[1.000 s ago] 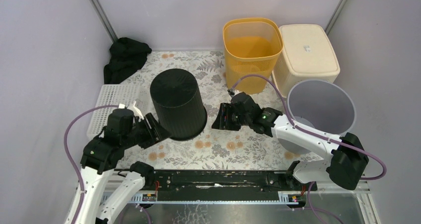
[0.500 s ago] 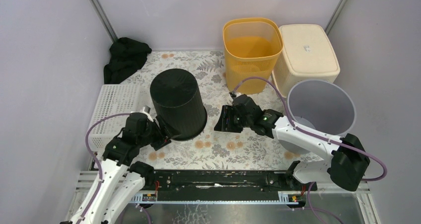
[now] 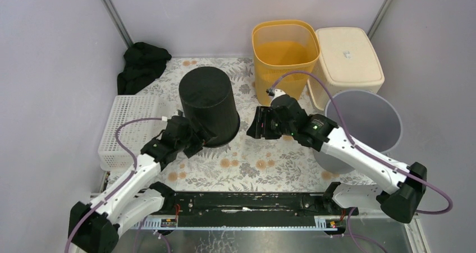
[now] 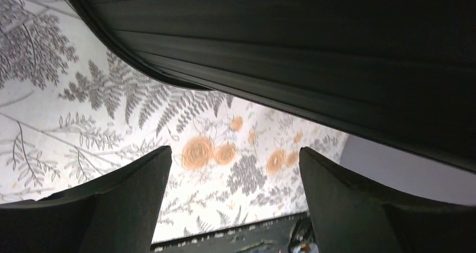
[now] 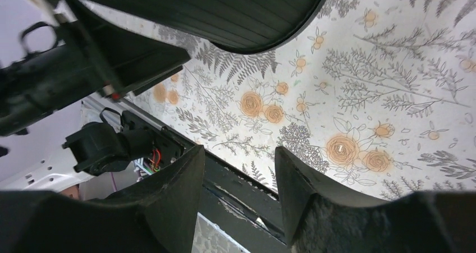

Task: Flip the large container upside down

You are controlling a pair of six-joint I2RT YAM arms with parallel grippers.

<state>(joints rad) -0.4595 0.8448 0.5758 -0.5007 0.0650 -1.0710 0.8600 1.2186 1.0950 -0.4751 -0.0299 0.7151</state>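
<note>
**Black bin base-up: push it further back**

The left fingers [image 4: 129, 191] stand wide apart with nothing between them, low at the near-left rim of the large container [image 3: 207, 99]; the right fingers [image 5: 168, 191] are partly open and empty, just off its right side, not touching it. The container stands on the flowered bench [image 3: 264, 163] left of centre, closed base up and wide mouth down, so the flip looks all but done; whether the near rim is fully seated I cannot tell. What is left, by my reading, is a push: move the upturned bin further back across the bench with the left arm, taking care that the rim is not tipped; keep the right arm off until the bin is seen to sit flat.

Beyond lie a white tray [image 3: 126, 118], a grey bucket [image 3: 365, 121], a black cloth [image 3: 141, 65], an orange basket [image 3: 283, 42] and a cream lidded box [image 3: 359, 68]; the box lid bears a small mark, too small to read; no other brand or writing shows.
</note>
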